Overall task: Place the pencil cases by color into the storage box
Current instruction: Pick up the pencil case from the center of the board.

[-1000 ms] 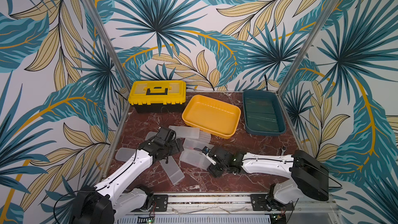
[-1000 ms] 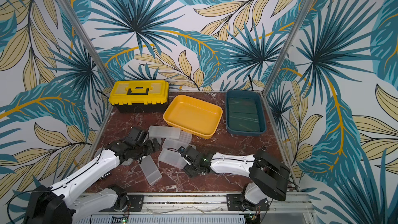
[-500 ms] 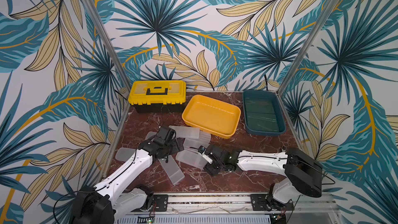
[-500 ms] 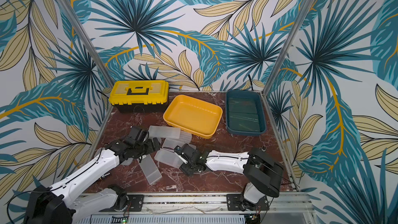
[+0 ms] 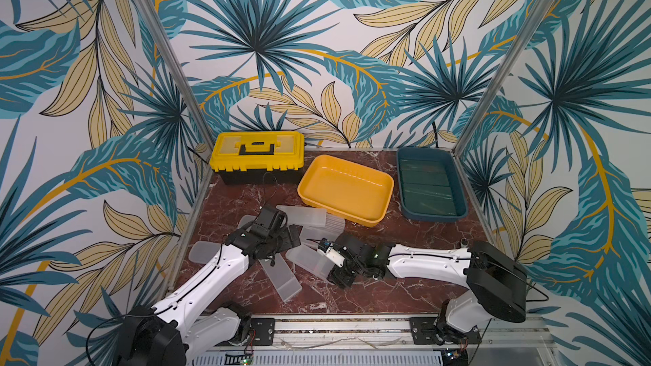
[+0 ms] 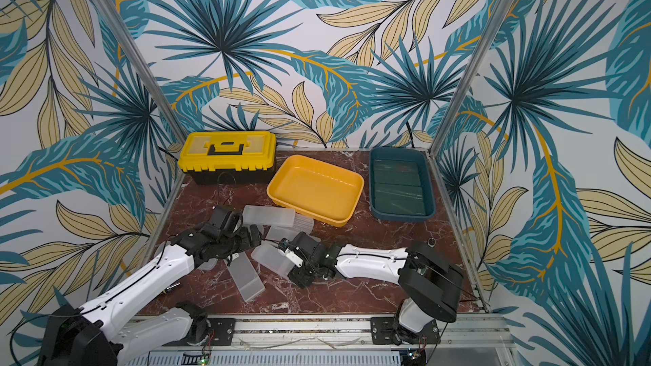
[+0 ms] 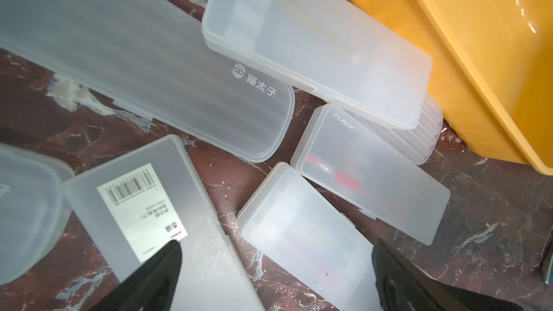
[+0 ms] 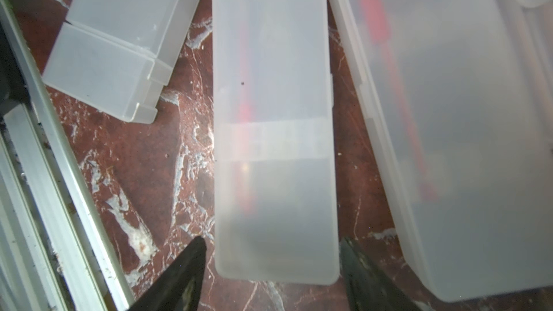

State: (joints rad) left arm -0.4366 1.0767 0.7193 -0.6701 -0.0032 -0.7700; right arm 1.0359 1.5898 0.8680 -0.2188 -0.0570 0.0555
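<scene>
Right pincer (image 8: 272,243) half wide, one finger each side of frosted case (image 8: 273,145) on table (image 8: 143,160). Left pincer (image 7: 276,243) wide, holding nothing, near sticker case (image 7: 143,204).

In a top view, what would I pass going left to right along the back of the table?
yellow toolbox → yellow tray → teal tray holding dark green pencil cases

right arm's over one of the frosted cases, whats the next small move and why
Probably close the right gripper on the frosted case. Its jaws stand either side of the case's near end, with a sliver of marble table showing beside one finger, and the case lies flat, so it looks not yet gripped.
</scene>
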